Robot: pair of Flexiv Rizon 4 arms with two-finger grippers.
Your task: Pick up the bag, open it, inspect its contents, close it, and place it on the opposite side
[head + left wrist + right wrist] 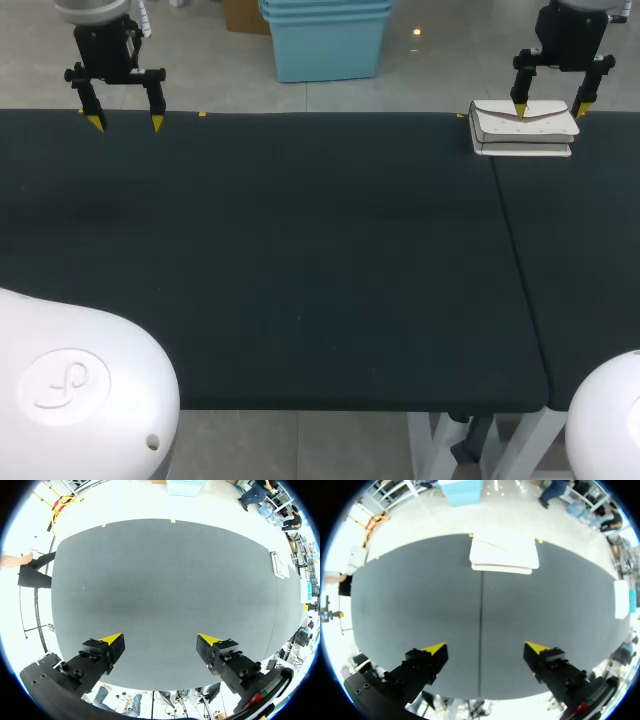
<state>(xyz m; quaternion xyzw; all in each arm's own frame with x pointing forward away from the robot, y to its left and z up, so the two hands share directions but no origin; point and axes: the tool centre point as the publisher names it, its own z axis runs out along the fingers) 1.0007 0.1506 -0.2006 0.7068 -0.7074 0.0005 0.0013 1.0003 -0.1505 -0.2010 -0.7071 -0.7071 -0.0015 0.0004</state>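
Note:
A white flap bag (525, 130) lies flat and shut on the black table at its far right. My right gripper (551, 110) hangs open and empty, raised above the table by the bag. In the right wrist view the bag (505, 555) lies well ahead of the right gripper (487, 650), clear of its fingers. My left gripper (126, 122) hangs open and empty over the table's far left edge. In the left wrist view the left gripper (161, 641) has only bare cloth under it, and the bag (278, 565) shows small at the table's far side.
A black cloth covers the table (300, 250), with a seam (515, 250) running front to back right of the middle. Small yellow tape marks (202, 114) sit on the far edge.

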